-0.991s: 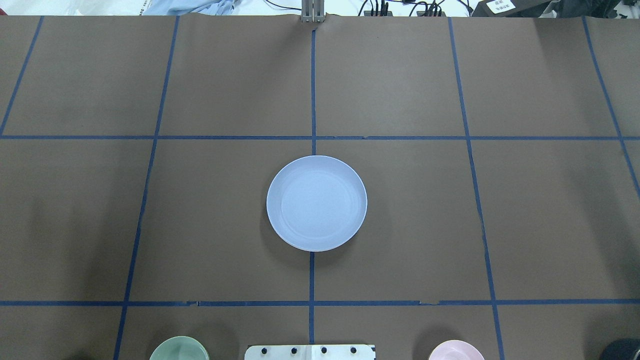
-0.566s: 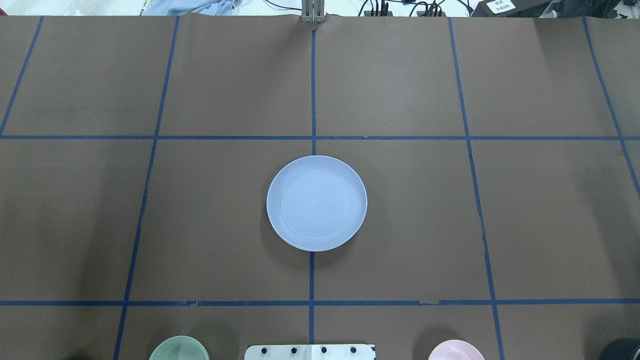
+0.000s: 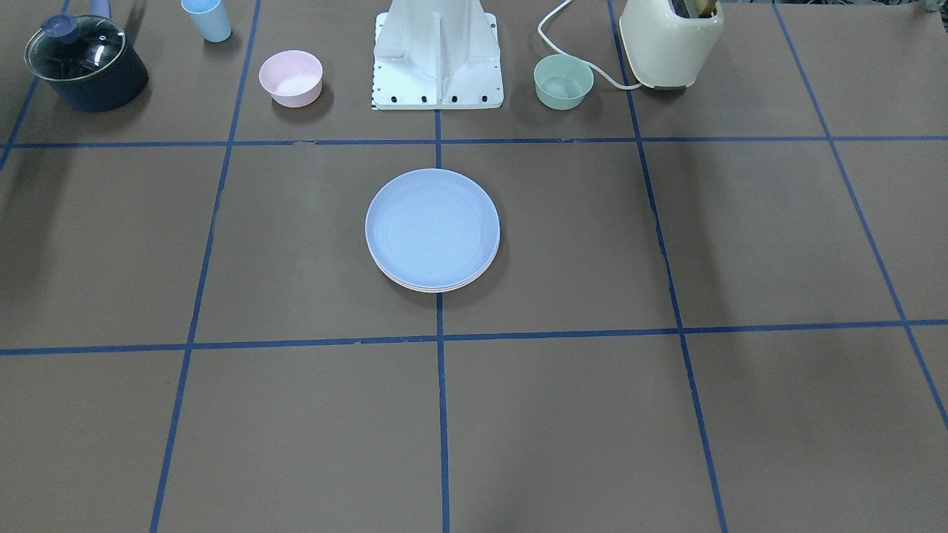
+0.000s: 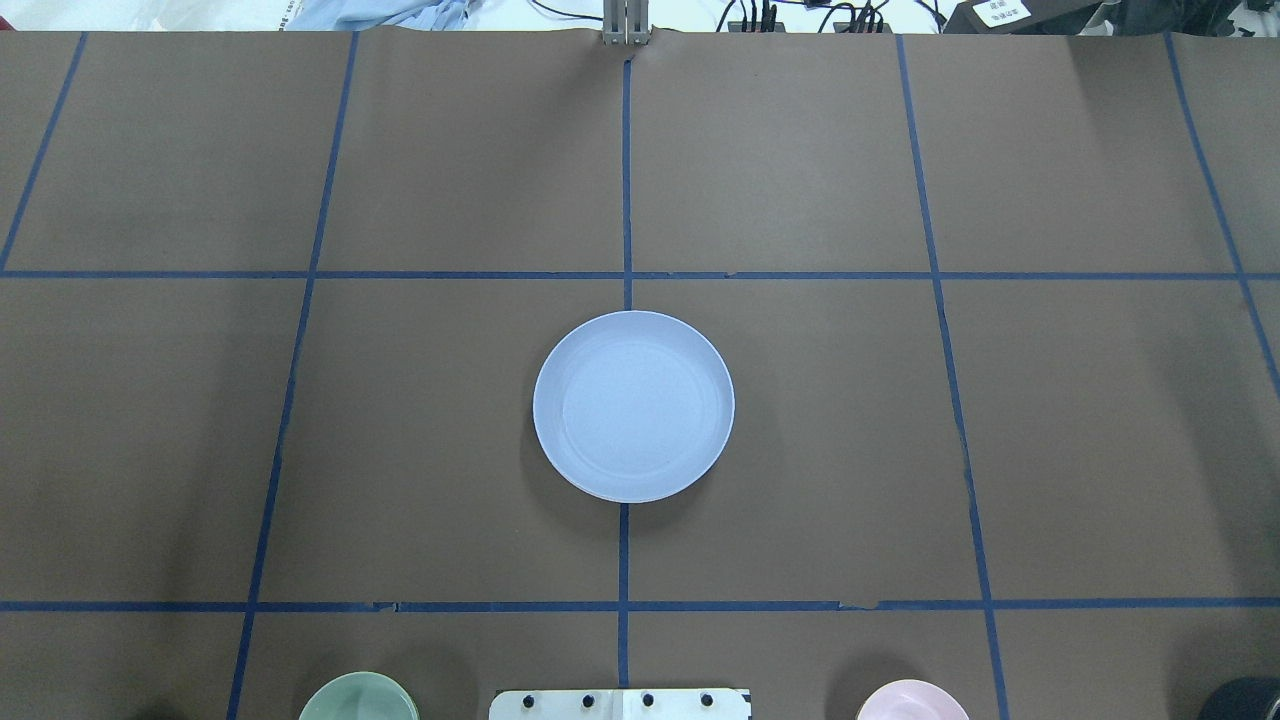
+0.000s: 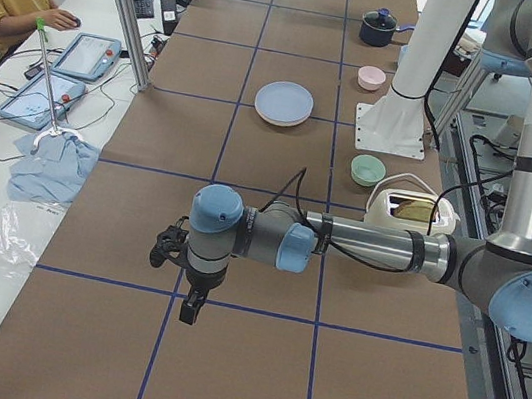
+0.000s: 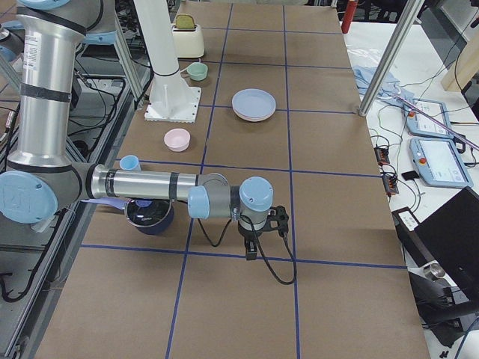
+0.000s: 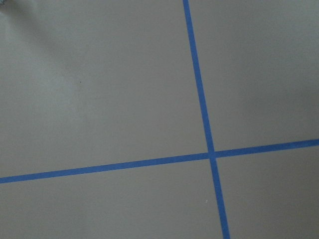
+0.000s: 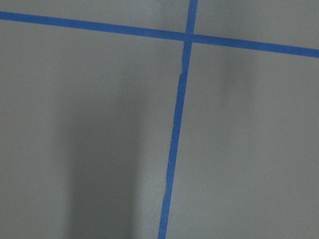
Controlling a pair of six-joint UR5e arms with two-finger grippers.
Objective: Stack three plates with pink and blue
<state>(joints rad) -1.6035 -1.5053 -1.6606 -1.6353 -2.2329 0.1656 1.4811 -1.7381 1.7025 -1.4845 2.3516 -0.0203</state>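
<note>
- The stack of plates (image 3: pixel 432 231) sits at the centre of the worktop (image 3: pixel 740 244), on the middle blue tape line (image 4: pixel 623 560).
- The blue plate (image 4: pixel 633 405) lies on top, upright and level. In the front-facing view, two paler rims (image 3: pixel 433 287) show just under its near edge; their colours are hard to tell apart.
- No gripper touches the stack. Both arms reach out to opposite ends of the worktop, well apart from the plates.
- The left gripper (image 5: pixel 187 315) points down over the worktop near a tape crossing. Only the left side view shows it, so I cannot tell whether its jaws are parted or closed.
- The right gripper (image 6: pixel 251 254) also points down over the worktop, beside a tape line. Only the right side view shows it, so its jaw state cannot be told either.
- Both wrist views show only bare worktop and tape crossings.
- Along the robot's edge stand the robot base (image 3: pixel 437 55), a pink bowl (image 3: pixel 291 78), a mint-green bowl (image 3: pixel 563 81), a toaster (image 3: pixel 670 41), a lidded pot (image 3: pixel 85 63) and a blue cup (image 3: pixel 207 18).
</note>
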